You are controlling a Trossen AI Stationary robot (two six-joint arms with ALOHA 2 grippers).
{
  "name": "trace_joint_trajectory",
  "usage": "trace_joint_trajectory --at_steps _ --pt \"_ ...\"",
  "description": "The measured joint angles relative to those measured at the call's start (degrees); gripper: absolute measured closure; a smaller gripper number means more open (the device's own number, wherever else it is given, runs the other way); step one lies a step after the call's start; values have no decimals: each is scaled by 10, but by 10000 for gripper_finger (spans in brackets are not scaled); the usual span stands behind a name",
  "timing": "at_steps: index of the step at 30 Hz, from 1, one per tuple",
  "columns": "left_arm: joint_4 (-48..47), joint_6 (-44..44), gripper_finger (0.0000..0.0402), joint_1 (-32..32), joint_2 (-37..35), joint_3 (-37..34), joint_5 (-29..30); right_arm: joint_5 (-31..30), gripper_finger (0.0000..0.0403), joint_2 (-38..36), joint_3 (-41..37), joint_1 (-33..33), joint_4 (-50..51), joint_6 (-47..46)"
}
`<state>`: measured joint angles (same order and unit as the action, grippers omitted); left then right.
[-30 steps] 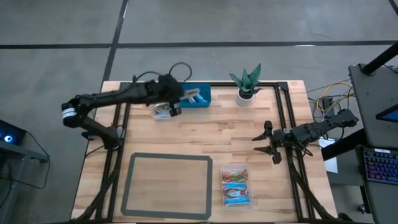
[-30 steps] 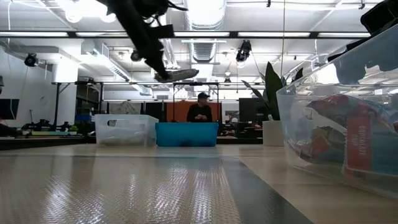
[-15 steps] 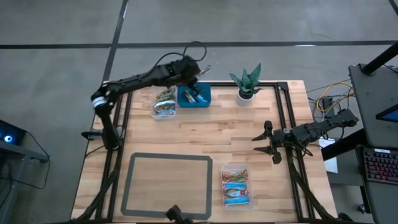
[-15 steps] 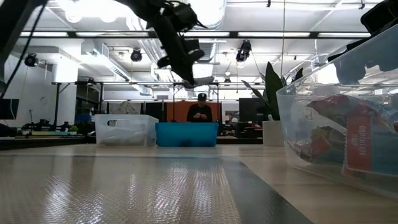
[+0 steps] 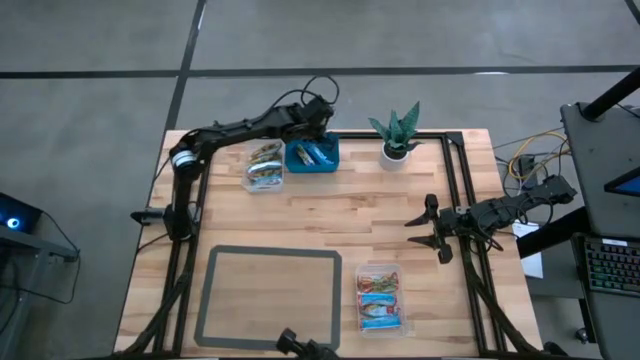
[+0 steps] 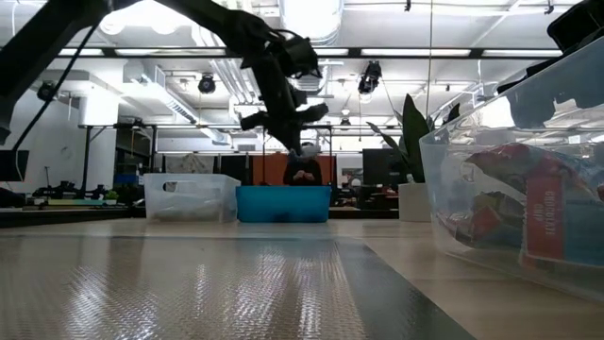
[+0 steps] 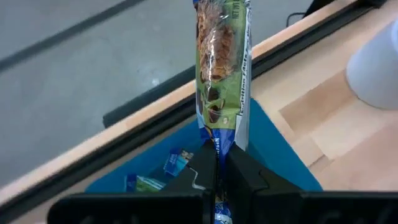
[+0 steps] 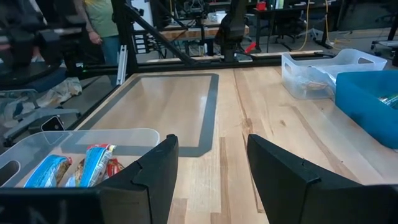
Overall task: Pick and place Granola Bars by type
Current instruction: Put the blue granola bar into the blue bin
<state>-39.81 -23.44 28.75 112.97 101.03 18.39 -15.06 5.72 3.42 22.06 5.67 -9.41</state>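
My left gripper [image 5: 320, 117] hangs over the teal bin [image 5: 312, 156] at the table's far edge, shut on a green granola bar [image 7: 222, 68]. The bin [image 7: 277, 158] has a few blue-wrapped bars [image 7: 174, 163] lying on its floor. A clear tub [image 5: 264, 166] holding bars stands just left of the bin. A second clear tub [image 5: 381, 298] with blue and red bars stands near the front edge. My right gripper [image 5: 425, 228] waits at the right side, open [image 8: 208, 168], nothing between its fingers. My left gripper pinches the bar's near end [image 7: 217, 146] between its two fingers. The fingers slant down toward the far edge and lie along the bar. The bar sticks out straight past the fingertips, lifted clear above the teal bin.
A potted plant in a white pot [image 5: 397, 138] stands right of the bin. A grey-framed mat [image 5: 268, 297] lies at the front left. Black rails run along the table's left, right and far edges. A person [image 6: 304, 168] stands in the room beyond.
My left gripper has carried the bar from over the left clear tub toward the far edge and to the right, ending over the teal bin. Its wrist has rolled and it has sunk a little. It has stayed shut on the bar.
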Motion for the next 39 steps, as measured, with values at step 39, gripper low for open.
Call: trace_joint_trajectory --at_steps 39 --pt "99 -264 400 -45 28 -135 -33 0 220 0 0 0 0 0"
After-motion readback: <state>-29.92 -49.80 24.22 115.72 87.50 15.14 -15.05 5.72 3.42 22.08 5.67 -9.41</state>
